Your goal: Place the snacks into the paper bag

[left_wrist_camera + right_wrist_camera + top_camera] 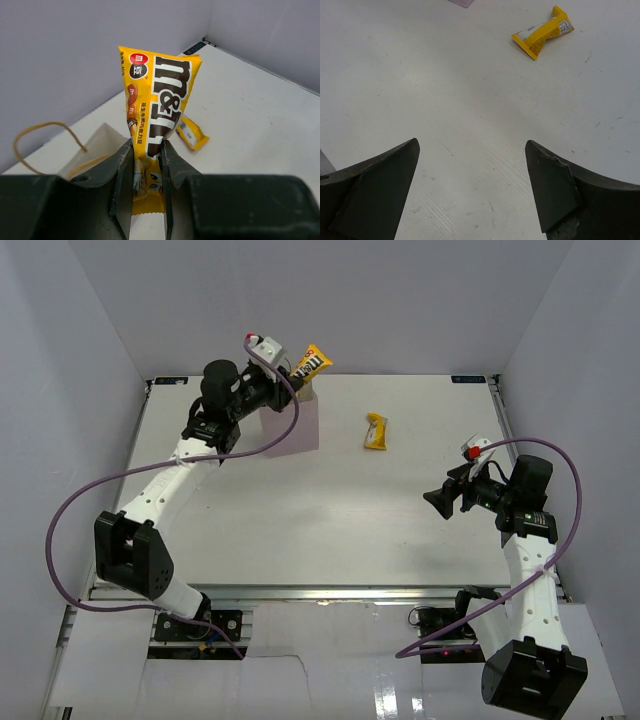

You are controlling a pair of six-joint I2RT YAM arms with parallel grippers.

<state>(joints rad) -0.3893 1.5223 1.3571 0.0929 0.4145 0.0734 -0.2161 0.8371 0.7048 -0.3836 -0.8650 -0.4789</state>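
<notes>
Left gripper (146, 162) pinches 1 yellow M&M's packet (160, 95) by its lower end, over the paper bag (100, 145) rim. Right gripper (471, 150): jaws spread, empty, well right of the bag. Risk: an off-centre release likely drops the packet outside or tips the bag.

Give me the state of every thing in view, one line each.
M&M's packet: upright, pinched at its lower end, not yet in the bag.
paper bag: standing upright on the table, mouth open.
small yellow packet: lying loose on the table, apart from the bag.
left gripper: shut on the M&M's packet, raised by the bag's top.
right gripper: open, empty, above bare table.
</notes>
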